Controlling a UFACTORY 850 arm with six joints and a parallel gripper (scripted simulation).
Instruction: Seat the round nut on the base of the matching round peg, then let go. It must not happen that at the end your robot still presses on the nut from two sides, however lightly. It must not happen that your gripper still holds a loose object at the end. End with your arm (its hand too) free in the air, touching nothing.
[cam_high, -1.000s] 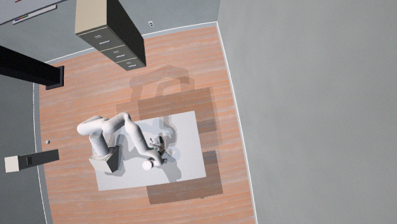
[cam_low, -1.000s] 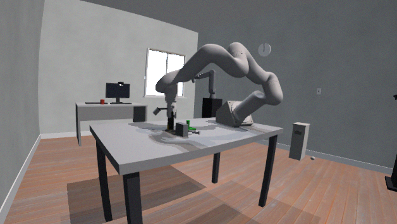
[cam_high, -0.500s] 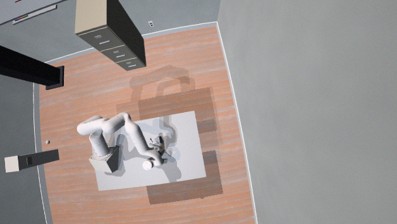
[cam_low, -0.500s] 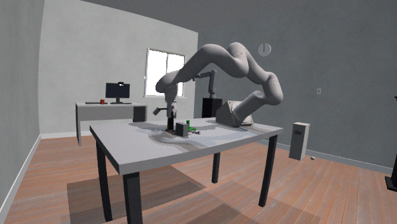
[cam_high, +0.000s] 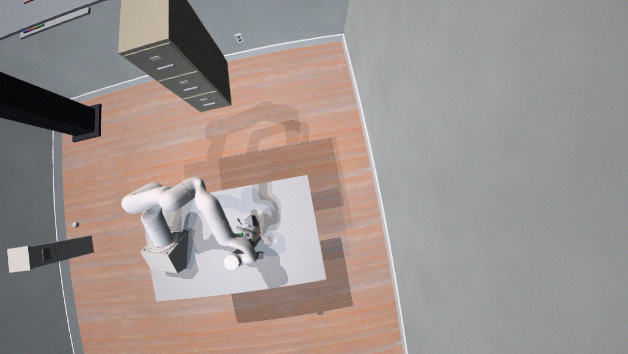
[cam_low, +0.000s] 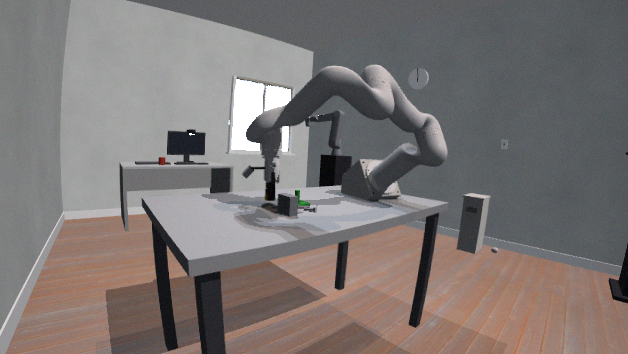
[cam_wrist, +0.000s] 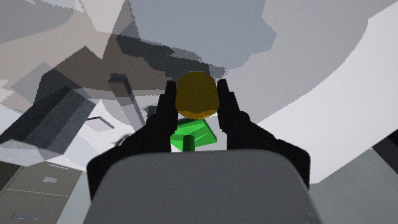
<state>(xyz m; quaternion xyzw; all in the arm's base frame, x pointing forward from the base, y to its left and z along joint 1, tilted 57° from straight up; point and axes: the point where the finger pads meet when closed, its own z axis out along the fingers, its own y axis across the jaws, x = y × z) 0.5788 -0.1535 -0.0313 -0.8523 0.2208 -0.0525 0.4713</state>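
Observation:
In the wrist view my gripper (cam_wrist: 196, 91) is shut on the round nut (cam_wrist: 197, 95), a yellow-orange ring held between the two dark fingertips. Below it, closer to the palm, is the green base with the round green peg (cam_wrist: 190, 136). In the exterior view the gripper (cam_low: 270, 192) points straight down close to the table top, just left of a grey square block (cam_low: 288, 204) and the green peg (cam_low: 299, 196); the nut is hidden behind the fingers there. In the top view the gripper (cam_high: 251, 231) is near the middle of the table.
The arm's base (cam_low: 371, 186) stands on the table's far right. A desk with a monitor (cam_low: 186, 144) stands behind the table. A grey box (cam_low: 473, 222) stands on the floor to the right. A filing cabinet (cam_high: 175, 50) shows in the top view.

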